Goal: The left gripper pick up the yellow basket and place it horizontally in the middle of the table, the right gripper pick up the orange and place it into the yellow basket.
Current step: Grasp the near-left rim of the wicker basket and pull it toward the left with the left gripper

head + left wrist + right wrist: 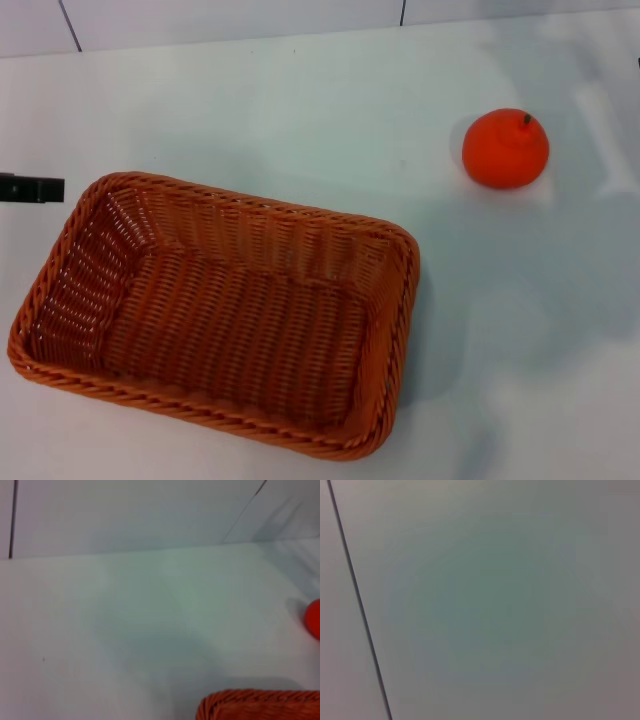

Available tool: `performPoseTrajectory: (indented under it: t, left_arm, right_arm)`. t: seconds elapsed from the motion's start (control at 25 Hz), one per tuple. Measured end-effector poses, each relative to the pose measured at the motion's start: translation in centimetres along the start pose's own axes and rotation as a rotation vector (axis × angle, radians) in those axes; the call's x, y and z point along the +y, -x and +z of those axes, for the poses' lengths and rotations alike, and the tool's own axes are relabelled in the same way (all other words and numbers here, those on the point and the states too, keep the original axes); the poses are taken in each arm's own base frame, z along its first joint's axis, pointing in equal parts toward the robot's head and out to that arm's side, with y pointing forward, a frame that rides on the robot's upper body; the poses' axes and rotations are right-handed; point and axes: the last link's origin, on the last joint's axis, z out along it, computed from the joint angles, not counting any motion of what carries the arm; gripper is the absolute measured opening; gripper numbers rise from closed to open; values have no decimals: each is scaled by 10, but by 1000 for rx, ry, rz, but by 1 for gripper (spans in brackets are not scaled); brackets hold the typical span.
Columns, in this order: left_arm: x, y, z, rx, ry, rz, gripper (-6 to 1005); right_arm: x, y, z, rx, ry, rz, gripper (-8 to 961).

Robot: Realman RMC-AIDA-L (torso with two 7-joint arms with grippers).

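The basket (220, 310) is an orange-brown woven wicker basket. It lies empty on the white table (300, 110), at the front left in the head view, slightly skewed. Its rim also shows in the left wrist view (260, 705). The orange (505, 148) sits on the table to the back right of the basket, apart from it; its edge shows in the left wrist view (314, 619). The left gripper (30, 187) shows only as a black tip at the left edge, just beyond the basket's far left corner. The right gripper is out of view.
A white wall with dark seams (70, 25) runs behind the table's far edge. The right wrist view shows only a plain pale surface with one dark seam (357, 600).
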Motion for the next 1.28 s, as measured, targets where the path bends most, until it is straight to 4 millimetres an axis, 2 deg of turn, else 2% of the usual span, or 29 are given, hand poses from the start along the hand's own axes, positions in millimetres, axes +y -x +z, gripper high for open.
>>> performPoseTrajectory:
  t: [1.0, 1.28]
  left_arm:
    - [10, 15, 44, -217, -40, -46, 808]
    - [11, 15, 48, -236, -53, -45, 791]
  right_arm:
    - [2, 0, 5, -16, 26, 4, 692]
    - [4, 1, 4, -17, 31, 4, 692]
